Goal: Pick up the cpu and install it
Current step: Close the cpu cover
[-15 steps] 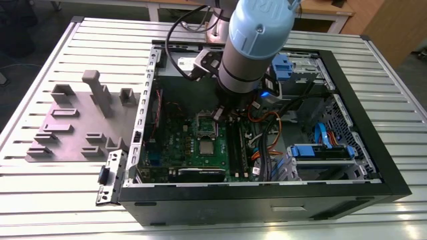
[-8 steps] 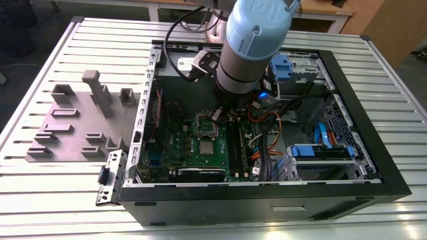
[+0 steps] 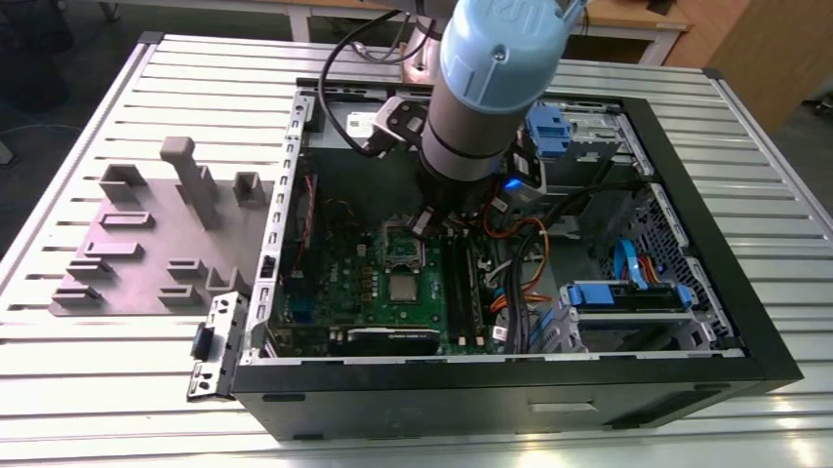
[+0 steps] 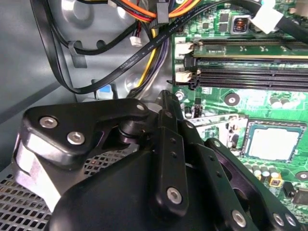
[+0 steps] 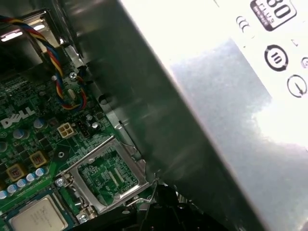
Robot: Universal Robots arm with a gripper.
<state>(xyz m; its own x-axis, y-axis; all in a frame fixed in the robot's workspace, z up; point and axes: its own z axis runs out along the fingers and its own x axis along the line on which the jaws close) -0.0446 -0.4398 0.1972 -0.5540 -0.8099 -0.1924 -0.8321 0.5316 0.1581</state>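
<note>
A ribbed metal table (image 3: pixel 117 390) carries an open black computer case (image 3: pixel 521 400) from centre toward three o'clock. A grey fixture plate (image 3: pixel 143 249) with raised blocks lies at nine o'clock, just beside the case

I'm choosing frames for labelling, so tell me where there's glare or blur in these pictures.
In the first wrist view, the grey metal box is washed out by bright glare and looks soft, while the green board is clearer. In the second wrist view, the hand's black body looms dark up close. The exterior view is evenly lit.
</note>
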